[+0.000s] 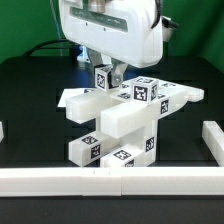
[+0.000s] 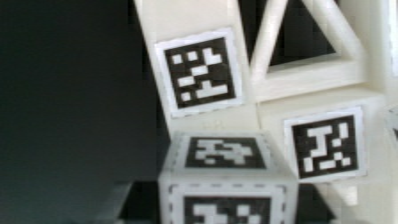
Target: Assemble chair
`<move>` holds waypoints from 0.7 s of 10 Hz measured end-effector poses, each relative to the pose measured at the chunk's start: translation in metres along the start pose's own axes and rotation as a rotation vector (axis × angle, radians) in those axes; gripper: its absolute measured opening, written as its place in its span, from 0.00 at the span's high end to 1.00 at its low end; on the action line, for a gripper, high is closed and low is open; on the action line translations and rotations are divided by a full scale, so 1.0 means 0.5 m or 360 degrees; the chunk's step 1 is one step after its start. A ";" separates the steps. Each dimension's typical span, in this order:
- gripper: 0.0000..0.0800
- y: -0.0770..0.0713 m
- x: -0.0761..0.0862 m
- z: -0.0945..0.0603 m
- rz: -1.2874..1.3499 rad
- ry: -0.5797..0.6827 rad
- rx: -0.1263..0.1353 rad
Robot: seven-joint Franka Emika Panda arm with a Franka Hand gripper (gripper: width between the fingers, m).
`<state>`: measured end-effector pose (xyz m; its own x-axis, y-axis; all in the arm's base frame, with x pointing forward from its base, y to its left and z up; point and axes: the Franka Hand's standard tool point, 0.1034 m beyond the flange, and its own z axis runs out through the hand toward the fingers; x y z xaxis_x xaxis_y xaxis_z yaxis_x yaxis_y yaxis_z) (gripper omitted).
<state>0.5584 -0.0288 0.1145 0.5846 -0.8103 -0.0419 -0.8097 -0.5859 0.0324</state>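
Observation:
The partly joined chair point(image 1: 125, 125) stands in the middle of the black table, a stack of white slabs and bars with black-and-white tags. A small tagged white cube point(image 1: 103, 77) sits at its top, right under the robot hand. My gripper point(image 1: 110, 72) is down on this cube, with a dark finger showing beside it. In the wrist view the cube point(image 2: 222, 190) fills the space between the jaws, and tagged chair bars point(image 2: 199, 75) rise just beyond it. The gripper looks half open around the cube; its fingertips are mostly hidden.
A long plain white rail point(image 1: 110, 181) runs along the front of the table, with a side piece at the exterior view's right point(image 1: 213, 142) and another at its left point(image 1: 3, 130). The big white robot body point(image 1: 110, 30) hangs over the chair.

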 end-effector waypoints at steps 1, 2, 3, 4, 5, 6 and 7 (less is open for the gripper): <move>0.37 -0.002 -0.002 -0.001 -0.0045 0.0000 -0.0004; 0.22 -0.004 -0.003 -0.002 -0.0168 0.0001 -0.0003; 0.22 -0.004 -0.003 -0.002 -0.0313 0.0002 -0.0003; 0.20 -0.004 -0.002 -0.002 -0.0454 0.0002 -0.0001; 0.19 -0.003 -0.001 -0.002 -0.0562 0.0002 -0.0001; 0.19 -0.003 -0.001 -0.002 -0.0687 0.0002 -0.0002; 0.19 -0.003 -0.001 -0.002 -0.0806 0.0002 -0.0002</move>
<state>0.5593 -0.0275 0.1152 0.9041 -0.4243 -0.0513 -0.4244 -0.9054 0.0094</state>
